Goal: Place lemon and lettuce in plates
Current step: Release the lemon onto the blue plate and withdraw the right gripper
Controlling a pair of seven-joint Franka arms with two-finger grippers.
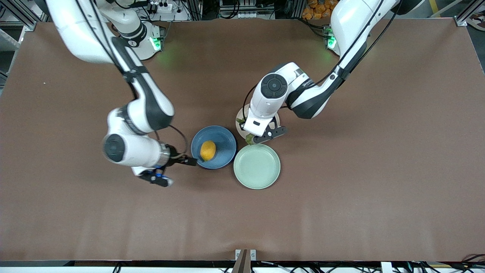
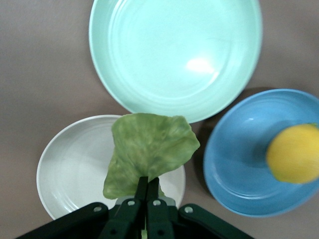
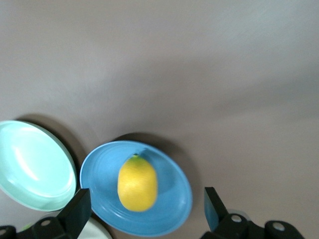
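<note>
The lemon (image 1: pixel 207 150) lies in the blue plate (image 1: pixel 223 138); both also show in the right wrist view, the lemon (image 3: pixel 137 183) in the blue plate (image 3: pixel 172 211). My right gripper (image 1: pixel 177 171) is open and empty, beside the blue plate's rim at the right arm's end; in its wrist view the right gripper (image 3: pixel 147 201) has its jaws spread wide either side of the plate. My left gripper (image 2: pixel 148 185) is shut on the lettuce (image 2: pixel 149 147) by its stem end and holds it over the pale beige-pink plate (image 2: pixel 70 164). In the front view the left gripper (image 1: pixel 253 141) hides most of that plate (image 1: pixel 239 113).
An empty mint-green plate (image 1: pixel 257 166) sits nearer the front camera than the other two plates and touches or nearly touches both. It also shows in the left wrist view (image 2: pixel 174 55). Bare brown table surrounds the plates.
</note>
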